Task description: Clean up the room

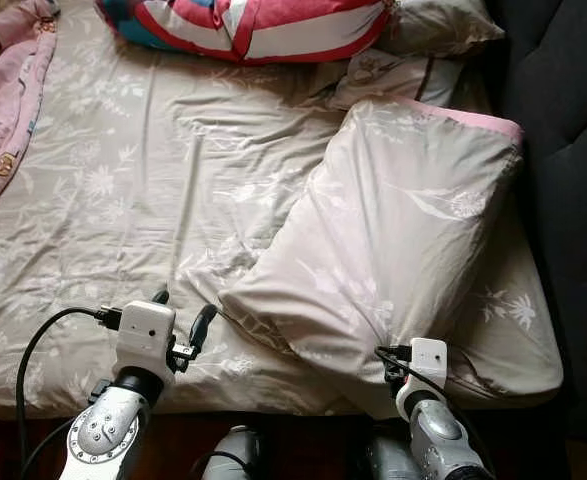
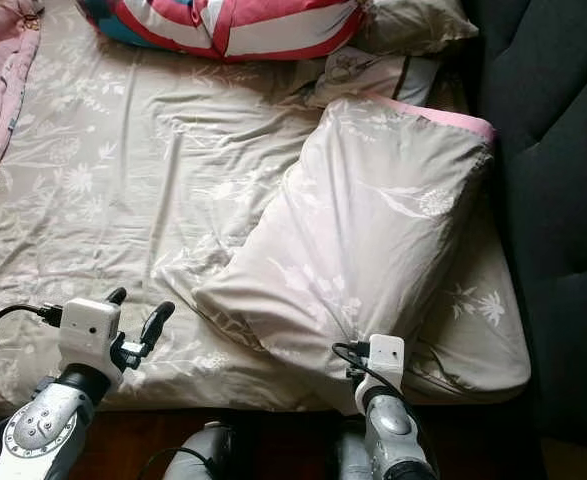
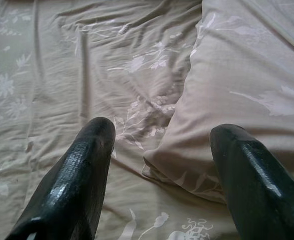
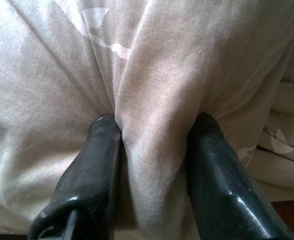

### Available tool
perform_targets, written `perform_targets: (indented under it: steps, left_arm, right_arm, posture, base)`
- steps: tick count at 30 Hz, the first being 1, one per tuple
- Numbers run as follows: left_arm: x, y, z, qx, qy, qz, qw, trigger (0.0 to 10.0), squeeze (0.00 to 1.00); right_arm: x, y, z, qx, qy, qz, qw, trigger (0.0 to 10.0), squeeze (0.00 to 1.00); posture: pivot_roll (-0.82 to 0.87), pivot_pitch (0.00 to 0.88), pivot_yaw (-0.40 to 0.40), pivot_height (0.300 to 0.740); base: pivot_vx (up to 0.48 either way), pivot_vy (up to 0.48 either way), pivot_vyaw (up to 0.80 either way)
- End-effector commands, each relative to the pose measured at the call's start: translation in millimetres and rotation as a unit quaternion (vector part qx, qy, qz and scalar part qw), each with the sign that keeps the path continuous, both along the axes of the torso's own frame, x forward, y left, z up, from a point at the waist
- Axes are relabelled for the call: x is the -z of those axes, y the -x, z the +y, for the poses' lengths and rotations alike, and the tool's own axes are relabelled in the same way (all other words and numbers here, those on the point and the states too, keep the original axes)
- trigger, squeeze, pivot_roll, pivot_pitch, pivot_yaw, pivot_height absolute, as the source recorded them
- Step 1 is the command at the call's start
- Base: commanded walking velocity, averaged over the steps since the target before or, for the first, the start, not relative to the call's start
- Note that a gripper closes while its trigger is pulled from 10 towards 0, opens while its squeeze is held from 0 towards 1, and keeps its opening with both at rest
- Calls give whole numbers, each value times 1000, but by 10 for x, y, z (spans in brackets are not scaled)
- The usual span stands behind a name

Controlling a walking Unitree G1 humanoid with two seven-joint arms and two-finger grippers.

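Observation:
A large beige floral pillow [image 1: 393,230] with a pink far edge lies slanted on the right side of the bed. My right gripper [image 4: 156,121] is at its near edge, shut on a fold of the pillowcase; in the eye views the pillow hides the fingers beyond the white wrist [image 1: 428,360]. My left gripper [image 1: 183,310] hovers open just above the sheet. The pillow's near left corner [image 3: 187,170] lies just ahead of its fingers [image 3: 94,145], apart from them.
The bed sheet [image 1: 153,170] is beige, floral and wrinkled. A red, white and blue striped cushion [image 1: 253,25] and smaller pillows [image 1: 403,75] lie at the far end. A pink blanket [image 1: 3,90] covers the far left. A dark upholstered wall [image 1: 563,150] borders the right.

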State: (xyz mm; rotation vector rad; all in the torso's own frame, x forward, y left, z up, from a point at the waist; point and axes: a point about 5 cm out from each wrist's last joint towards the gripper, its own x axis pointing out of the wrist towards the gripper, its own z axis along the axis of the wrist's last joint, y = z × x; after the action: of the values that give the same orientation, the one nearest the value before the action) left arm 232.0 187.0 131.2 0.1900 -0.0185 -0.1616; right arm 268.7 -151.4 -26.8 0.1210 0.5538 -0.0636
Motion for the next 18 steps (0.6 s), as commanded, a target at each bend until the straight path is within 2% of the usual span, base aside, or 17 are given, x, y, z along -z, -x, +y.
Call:
perform_targets:
  steps: [1,10,18]
  left_arm:
    - [50,37,13,2,-1,16,1000,10000,0]
    - [61,-19,-4,2,-1,16,1000,10000,0]
    - [102,-136,-95,7,6,8,1000,10000,0]
  right_arm:
    - [293,348,73,-4,-11,88,996,0,0]
    - [269,311,34,4,-5,84,996,0,0]
    - [217,241,-119,26,20,79,996,0,0]
  posture:
    - [138,467,103,740]
    - [124,440,93,740]
    - [88,386,66,740]
  base:
    - [0,0,0]
    - [0,0,0]
    - [0,0,0]
